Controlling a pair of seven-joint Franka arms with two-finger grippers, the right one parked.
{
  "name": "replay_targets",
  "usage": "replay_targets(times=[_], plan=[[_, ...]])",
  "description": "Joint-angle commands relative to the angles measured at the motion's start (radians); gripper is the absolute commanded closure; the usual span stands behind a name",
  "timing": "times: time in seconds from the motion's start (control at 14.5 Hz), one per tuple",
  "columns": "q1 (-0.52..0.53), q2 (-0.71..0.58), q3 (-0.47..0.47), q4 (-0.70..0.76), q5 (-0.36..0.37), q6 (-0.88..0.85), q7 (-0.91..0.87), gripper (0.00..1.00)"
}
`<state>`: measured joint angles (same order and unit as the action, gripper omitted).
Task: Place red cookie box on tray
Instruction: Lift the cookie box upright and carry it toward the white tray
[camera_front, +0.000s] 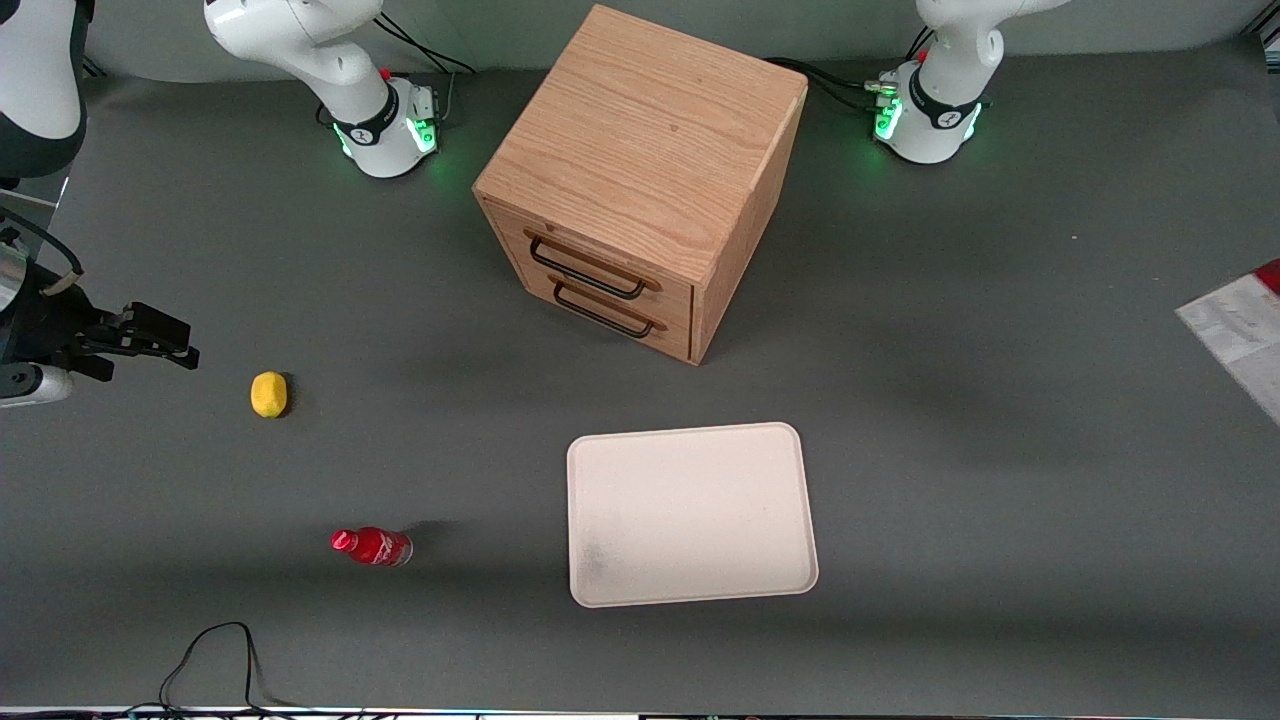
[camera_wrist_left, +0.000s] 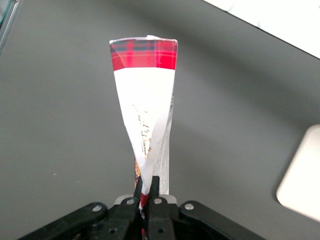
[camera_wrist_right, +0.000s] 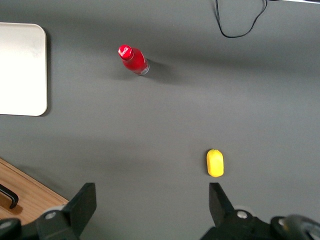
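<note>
One red cookie box (camera_wrist_left: 145, 107) in jaws of gripper (camera_wrist_left: 147, 200); tray (camera_front: 690, 515) bare.

The arms are glossy white with rounded shells. The working arm's base (camera_front: 925, 110) is a white dome ringed by a black band with a small white mark; green light glows at its foot, a small red part sits near its top, and black cables run off from it. The gripper (camera_wrist_left: 148, 200) is matte black, with angular links carrying silver screw heads. Its two fingers (camera_wrist_left: 156, 192) are narrow black bars.
</note>
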<state>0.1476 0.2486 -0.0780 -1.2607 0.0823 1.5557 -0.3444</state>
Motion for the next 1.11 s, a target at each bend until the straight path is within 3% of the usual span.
replay_targets(times=[0.0, 0.55, 1.04], plan=[[-0.178, -0.026, 0.026, -0.023, 0.017, -0.019, -0.021, 1.0], [-0.548, 0.052, 0.049, 0.0, -0.016, 0.07, -0.166, 1.0], [-0.628, 0.293, 0.037, 0.293, -0.016, 0.043, -0.277, 1.0]])
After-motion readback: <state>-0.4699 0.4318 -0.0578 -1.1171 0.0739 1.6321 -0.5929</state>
